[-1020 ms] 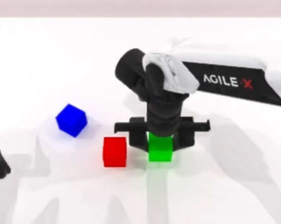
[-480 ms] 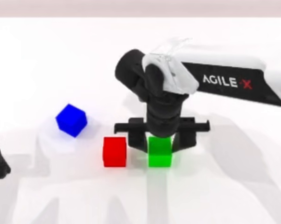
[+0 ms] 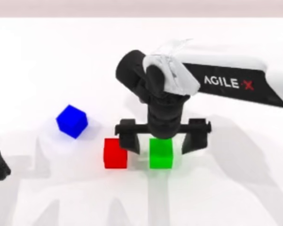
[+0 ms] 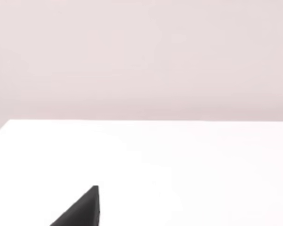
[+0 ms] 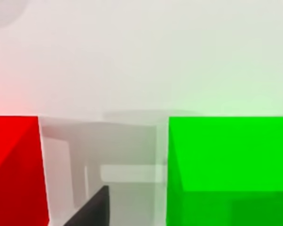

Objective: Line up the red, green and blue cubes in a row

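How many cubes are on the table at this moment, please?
3. The red cube and the green cube lie side by side, apart, near the table's front; the open right gripper straddles the green one. The blue cube sits farther left, alone. None seems hidden.

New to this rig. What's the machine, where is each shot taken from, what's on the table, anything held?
Two AgileX arms at a white table, rendered in simulation. One camera looks down from above; one sits on each wrist. The right tool hangs open over the green cube, fingers apart on either side, holding nothing. The red cube sits just left of it with a small gap; the blue cube lies farther left, out of line. The left arm is parked at the table's left edge; its wrist camera sees bare table.
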You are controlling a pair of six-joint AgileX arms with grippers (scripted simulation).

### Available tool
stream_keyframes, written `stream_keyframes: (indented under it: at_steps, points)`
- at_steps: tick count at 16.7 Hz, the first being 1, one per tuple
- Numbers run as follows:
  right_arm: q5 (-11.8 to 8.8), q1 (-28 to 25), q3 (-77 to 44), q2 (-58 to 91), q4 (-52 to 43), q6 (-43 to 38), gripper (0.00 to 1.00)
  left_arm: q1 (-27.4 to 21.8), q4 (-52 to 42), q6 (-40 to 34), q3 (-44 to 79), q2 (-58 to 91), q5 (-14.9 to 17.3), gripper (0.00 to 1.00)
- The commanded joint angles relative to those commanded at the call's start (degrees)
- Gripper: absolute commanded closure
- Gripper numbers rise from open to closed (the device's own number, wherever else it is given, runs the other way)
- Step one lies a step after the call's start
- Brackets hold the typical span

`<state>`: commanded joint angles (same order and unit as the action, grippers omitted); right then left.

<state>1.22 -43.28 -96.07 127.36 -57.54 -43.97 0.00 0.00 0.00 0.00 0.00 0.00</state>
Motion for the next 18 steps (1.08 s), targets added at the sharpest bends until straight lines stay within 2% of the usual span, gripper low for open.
stream_keyframes:
  at_steps: [5,13,18]
  points:
    - [0.0,0.1,-0.2,-0.1,-0.2,0.0,0.00,0.0,0.0,0.0,0.0,0.0,0.0,0.00]
    - [0.0,-0.6,-10.1,-3.2,-13.4,0.0,0.00,0.0,0.0,0.0,0.0,0.0,0.0,0.00]
    - [0.0,-0.3,-10.5,-3.2,-13.9,0.0,0.00,0.0,0.0,0.0,0.0,0.0,0.0,0.00]
